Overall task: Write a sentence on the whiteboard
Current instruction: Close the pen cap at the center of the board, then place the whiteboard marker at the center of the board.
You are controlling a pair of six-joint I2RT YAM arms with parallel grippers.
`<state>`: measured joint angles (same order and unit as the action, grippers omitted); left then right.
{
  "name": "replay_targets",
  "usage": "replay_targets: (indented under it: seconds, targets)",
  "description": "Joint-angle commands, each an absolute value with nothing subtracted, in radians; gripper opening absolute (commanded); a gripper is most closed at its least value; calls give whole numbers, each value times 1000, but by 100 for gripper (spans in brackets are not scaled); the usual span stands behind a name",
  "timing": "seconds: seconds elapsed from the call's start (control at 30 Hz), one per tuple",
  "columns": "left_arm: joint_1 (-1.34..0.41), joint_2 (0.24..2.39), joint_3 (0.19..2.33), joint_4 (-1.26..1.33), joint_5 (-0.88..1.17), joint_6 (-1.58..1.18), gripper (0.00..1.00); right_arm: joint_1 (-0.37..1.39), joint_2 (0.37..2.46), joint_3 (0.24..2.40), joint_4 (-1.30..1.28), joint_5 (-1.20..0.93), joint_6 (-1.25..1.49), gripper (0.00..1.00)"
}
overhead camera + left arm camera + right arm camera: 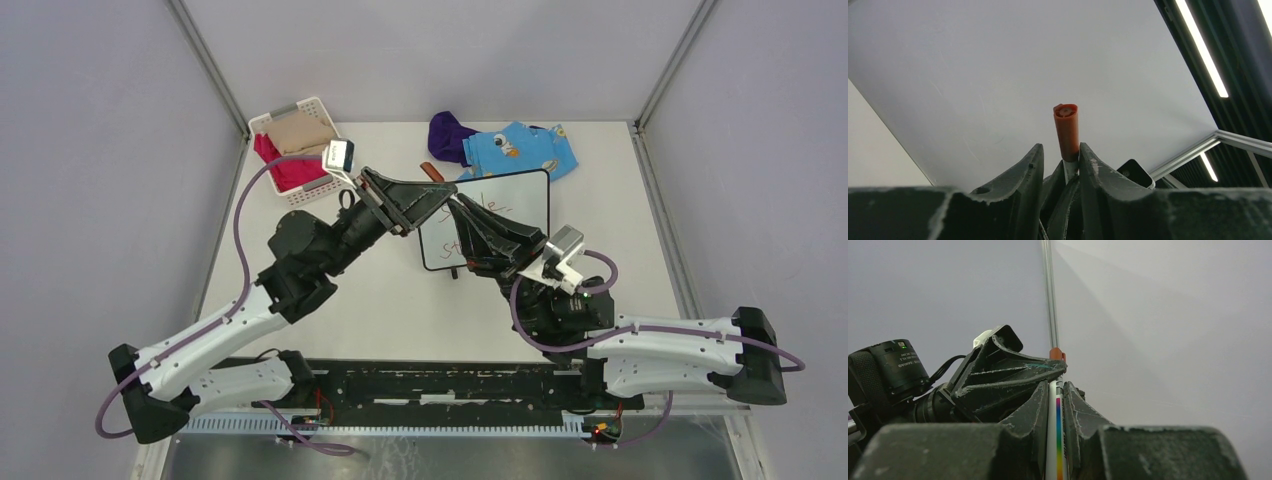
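Whiteboard (520,200): centre of the top view, on the desk (400,310), with its reddish sentence (482,198) partly hidden under the arms. Likely light, stiff and slick; steady it by the black frame, never the written face.
Marker (1056,435): your right fingers (1075,405) pinch the barrel; your left fingers (1033,165) stand slightly spread about the orange cap (1066,125).

Two robot arms: L arm (215,335) & R arm (660,345), white shells on lower links, black joints w/ purple cables (240,215). Black, chipped grey-edged fingers (1028,175); small white wrist cams (338,155); green LED (900,344) on R.
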<state>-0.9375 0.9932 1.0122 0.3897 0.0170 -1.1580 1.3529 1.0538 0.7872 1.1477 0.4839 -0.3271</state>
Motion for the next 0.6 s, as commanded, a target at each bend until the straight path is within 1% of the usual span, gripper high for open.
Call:
replay_targets:
  seconds: [0.0, 0.07, 0.1, 0.17, 0.2, 0.23, 0.33, 0.37, 0.5, 0.53, 0.57]
  targets:
    - [-930, 968, 1010, 393, -18, -1128, 36, 1356, 1037, 801, 1183, 482, -333, 0]
    - [-929, 979, 1014, 406, -5, -1130, 33, 1354, 1039, 798, 1184, 485, -333, 0]
    - [-930, 984, 1014, 417, 14, -1128, 29, 1354, 1040, 797, 1184, 487, -334, 0]
    - [-931, 989, 1013, 438, 36, -1113, 10, 1353, 1039, 792, 1181, 485, -339, 0]
    - [-931, 991, 1010, 449, 40, -1110, 4, 1354, 1037, 789, 1173, 483, -343, 0]
    - [-931, 991, 1008, 455, 44, -1108, 2, 1354, 1035, 785, 1162, 480, -347, 0]
    - [-931, 988, 1004, 456, 41, -1099, 2, 1353, 1019, 774, 1115, 474, -347, 1]
    - [-931, 984, 999, 453, 32, -1096, 2, 1353, 1013, 770, 1101, 470, -347, 7]
    - [-929, 965, 985, 435, 3, -1085, 2, 1353, 977, 741, 1046, 475, -316, 50]
    - [-930, 964, 984, 431, 3, -1081, 2, 1354, 967, 738, 1021, 476, -300, 59]
    - [-930, 962, 984, 425, -15, -1077, 2, 1354, 956, 731, 1004, 477, -287, 75]
